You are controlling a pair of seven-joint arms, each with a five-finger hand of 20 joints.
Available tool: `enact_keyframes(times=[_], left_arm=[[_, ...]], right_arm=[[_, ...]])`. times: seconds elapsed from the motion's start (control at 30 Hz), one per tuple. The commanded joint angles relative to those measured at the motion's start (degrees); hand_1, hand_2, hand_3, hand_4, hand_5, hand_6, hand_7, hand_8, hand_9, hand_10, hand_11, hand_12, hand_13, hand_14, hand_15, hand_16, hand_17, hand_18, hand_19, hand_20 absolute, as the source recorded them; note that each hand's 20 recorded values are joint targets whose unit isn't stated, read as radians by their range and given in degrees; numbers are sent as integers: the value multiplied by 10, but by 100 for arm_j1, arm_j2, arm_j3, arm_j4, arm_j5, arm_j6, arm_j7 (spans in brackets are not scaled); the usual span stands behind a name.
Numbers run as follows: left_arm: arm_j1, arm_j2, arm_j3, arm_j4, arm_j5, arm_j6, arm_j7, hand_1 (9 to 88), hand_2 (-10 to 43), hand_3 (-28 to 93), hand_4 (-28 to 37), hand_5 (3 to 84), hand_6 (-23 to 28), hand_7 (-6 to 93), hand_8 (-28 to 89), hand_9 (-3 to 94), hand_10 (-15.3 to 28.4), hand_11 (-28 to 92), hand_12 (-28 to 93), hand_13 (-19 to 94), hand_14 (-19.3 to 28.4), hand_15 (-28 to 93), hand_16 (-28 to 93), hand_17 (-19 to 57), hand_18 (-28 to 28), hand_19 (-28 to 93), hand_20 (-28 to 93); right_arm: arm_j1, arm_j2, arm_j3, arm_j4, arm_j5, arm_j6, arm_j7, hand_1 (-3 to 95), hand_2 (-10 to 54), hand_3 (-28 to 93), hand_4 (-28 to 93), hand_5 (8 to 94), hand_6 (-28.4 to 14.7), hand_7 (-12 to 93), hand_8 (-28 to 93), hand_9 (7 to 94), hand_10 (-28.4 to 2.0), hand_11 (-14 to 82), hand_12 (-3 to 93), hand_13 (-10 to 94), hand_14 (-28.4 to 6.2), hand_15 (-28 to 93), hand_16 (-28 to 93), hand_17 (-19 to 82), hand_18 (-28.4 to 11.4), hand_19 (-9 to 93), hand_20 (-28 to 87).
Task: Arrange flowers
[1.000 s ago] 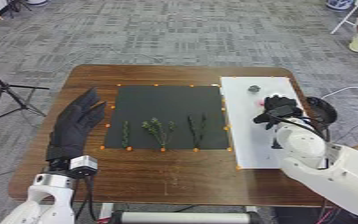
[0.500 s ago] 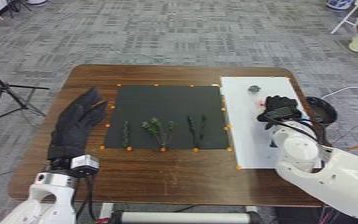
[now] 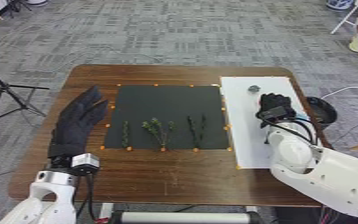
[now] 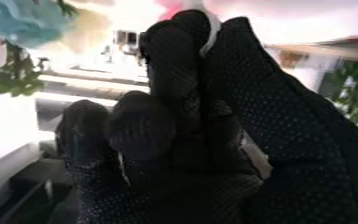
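Observation:
My right hand (image 3: 276,104) is over the white sheet (image 3: 255,155) on the right. In the right wrist view the hand (image 4: 193,135) has its fingers curled, and a pale thin piece (image 4: 213,31) is pinched between thumb and finger; a pink blur lies beyond it. A grey-blue flower (image 3: 254,89) rests on the sheet past the hand. Green sprigs lie on the black mat (image 3: 158,100): a narrow one (image 3: 126,134), a bushy one (image 3: 159,131) and a dark forked one (image 3: 197,131). My left hand (image 3: 76,122) is held over the table's left side, fingers straight.
A round black container (image 3: 327,114) stands at the table's right edge, beside my right wrist. Orange markers border the mat and sheet. The brown table (image 3: 171,175) runs in front of them. A black tripod (image 3: 11,92) stands on the floor to the left.
My right hand has drawn its fingers together and turned a little. The pink spot beside it is still visible. My left hand has hardly moved.

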Motion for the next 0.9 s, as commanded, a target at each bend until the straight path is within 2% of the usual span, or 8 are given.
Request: enact_keyframes(times=[0.03,0.2,0.4,0.57,0.67,0.7,0.73,0.9], left_arm=[[-82,112,-15,-17,-27,-40,-8,249,-15,673,-247,327,31,158,-72,243,119,193,197,203,141,265,65,-97,199,374,127],[-546,478,101,77,-18,-138,-71,249,-16,674,-247,327,30,158,-72,244,119,193,197,202,141,265,64,-97,199,374,127],[-1121,853,283,222,-25,-308,-165,249,-16,673,-248,327,31,159,-72,244,120,192,196,202,140,264,64,-97,199,374,126],[-1543,1027,444,310,-71,-362,-89,248,-15,672,-247,326,32,156,-72,243,119,192,197,202,140,263,64,-97,199,374,126],[-1838,1107,608,370,-64,-355,-19,247,-15,672,-247,326,31,157,-71,244,119,193,198,202,140,263,65,-97,199,375,126],[-2041,1105,756,447,-75,-333,12,247,-15,673,-247,326,31,157,-71,244,119,193,198,202,140,264,65,-97,199,375,127],[-2195,1127,872,478,-92,-286,63,247,-16,673,-247,327,31,157,-71,244,119,193,197,202,140,264,65,-96,199,375,126],[-2702,1171,1195,589,-72,-308,171,247,-16,673,-248,328,32,157,-71,247,120,196,198,205,141,267,65,-95,199,376,126]], right_arm=[[-162,109,342,-355,-160,93,-145,478,-78,807,-244,707,-16,449,104,792,-85,369,522,720,-81,795,370,419,-210,932,641],[319,-91,137,-716,-86,182,-559,482,-83,806,-233,710,-17,457,93,792,-88,376,520,719,-82,797,376,419,-208,932,643],[1278,-987,-553,-703,274,318,-1096,449,-95,827,-160,727,-16,469,90,813,-95,366,518,723,-82,800,377,422,-207,932,647],[1602,-1788,-893,-664,455,363,-1406,433,-95,830,-118,737,-18,476,89,821,-95,377,514,730,-83,803,378,425,-204,932,652],[1721,-2189,-1160,-685,509,299,-1471,438,-95,823,-125,738,-17,476,86,822,-94,380,513,730,-83,803,379,426,-204,932,653],[1711,-2326,-1186,-600,508,265,-1580,440,-95,822,-127,738,-17,476,84,822,-94,379,513,730,-83,803,379,426,-204,932,653],[1728,-2441,-1238,-555,561,221,-1652,442,-95,821,-131,739,-16,476,82,822,-94,379,512,730,-82,803,379,426,-204,932,653],[1799,-2984,-1521,-211,649,45,-1931,455,-95,814,-162,747,-13,465,60,826,-90,371,501,727,-81,801,383,424,-203,932,652]])
